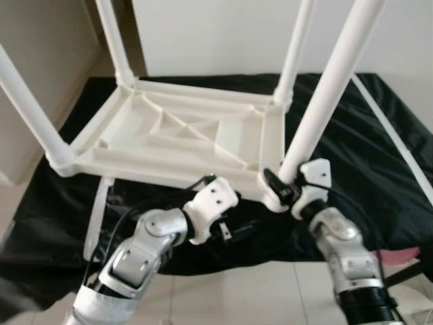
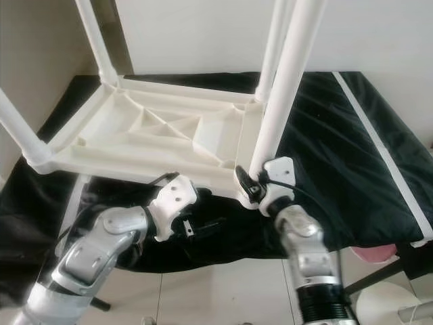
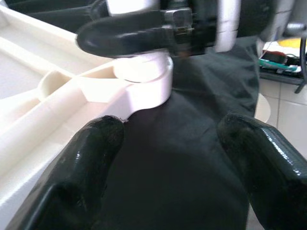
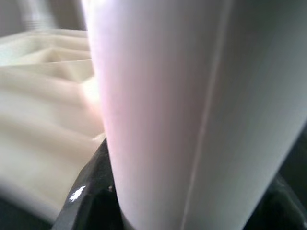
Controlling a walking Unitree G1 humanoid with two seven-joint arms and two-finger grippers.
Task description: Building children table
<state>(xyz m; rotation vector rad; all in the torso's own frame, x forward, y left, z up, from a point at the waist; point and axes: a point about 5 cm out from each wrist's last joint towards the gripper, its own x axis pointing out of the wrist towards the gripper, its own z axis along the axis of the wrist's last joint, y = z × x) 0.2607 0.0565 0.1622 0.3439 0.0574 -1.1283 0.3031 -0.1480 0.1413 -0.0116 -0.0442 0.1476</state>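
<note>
Nearest to me, my right gripper [image 1: 281, 186] is clamped around the base of the near-right table leg [image 1: 325, 101], right where that white leg meets its corner socket. In the right wrist view the leg [image 4: 192, 115] sits between the black fingers [image 4: 91, 191], which press against it on both sides.

My left gripper [image 3: 168, 158] hangs low in front of the near edge of the upturned tabletop [image 1: 183, 132], over the black cloth [image 1: 365, 149]. Its fingers [image 3: 81, 163] are spread wide with nothing between them but cloth. One finger lies just beside the tabletop's edge; I cannot tell if it touches. From the left wrist view I look across at the corner socket [image 3: 146, 79] and at the right gripper's black finger [image 3: 129, 33] above it.

The tabletop lies upside down on the cloth, its ribbed underside facing up. Four white legs rise from its corners: the one I am holding, the near-left leg [image 1: 30, 108] slanting off to the left, the far-left leg [image 1: 115, 40] and the far-right leg [image 1: 295, 51].

A white strip [image 1: 97, 217] lies on the cloth under the tabletop's near-left corner. Another long white strip [image 1: 392, 135] runs across the cloth on the right. Something pink [image 1: 399, 256] shows at the cloth's lower right edge. Pale floor tiles [image 1: 250, 291] lie between my arms. Beyond the table stands a plain white wall [image 1: 216, 34].
</note>
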